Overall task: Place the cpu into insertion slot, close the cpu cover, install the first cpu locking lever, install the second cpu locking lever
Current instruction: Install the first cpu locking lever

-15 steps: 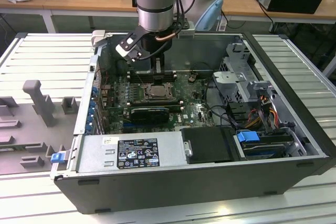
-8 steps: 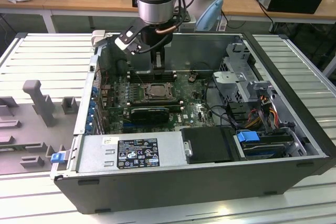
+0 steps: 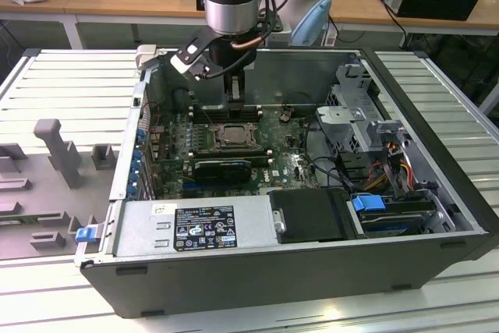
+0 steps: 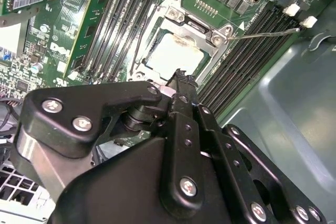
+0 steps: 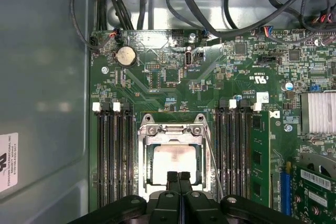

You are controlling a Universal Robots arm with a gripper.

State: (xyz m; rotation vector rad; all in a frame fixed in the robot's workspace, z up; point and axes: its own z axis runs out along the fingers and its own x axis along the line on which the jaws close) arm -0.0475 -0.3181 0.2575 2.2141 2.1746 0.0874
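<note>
and here we are over the open grey steel case (image 3: 312,271), sitting on the ribbed counter (image 3: 62,76). in the exterior view the jaws hang at 12 o'clock of the insertion slot (image 3: 209,138), just above it. they're pinched fully together, black fingertips (image 5: 171,179) touching, nothing between them. the cpu (image 5: 173,161) lies in the slot, its dull silver top showing a faint smear through the window of the cpu cover (image 5: 170,131). that cover is a thin stamped frame of brushed grey metal, and it looks to be lying flat over the chip. a thin wire lever (image 4: 262,34), round and springy by the look of it, juts from one corner of the socket across the long black memory slots (image 4: 247,61). that's where i'd worry: narrow hard tips against slick bent wire could skid off, and the wire might whip back. a slip sideways could knock the little white clips (image 4: 292,10) or rake the glossy green board (image 5: 173,72), which is studded with tiny parts. pressing off-centre on the light cover could tilt the chip on its contacts, or scratch that soft-looking top. the perforated metal drive cage (image 3: 355,103) at 3 o'clock is well apart, so less of a threat.
</note>
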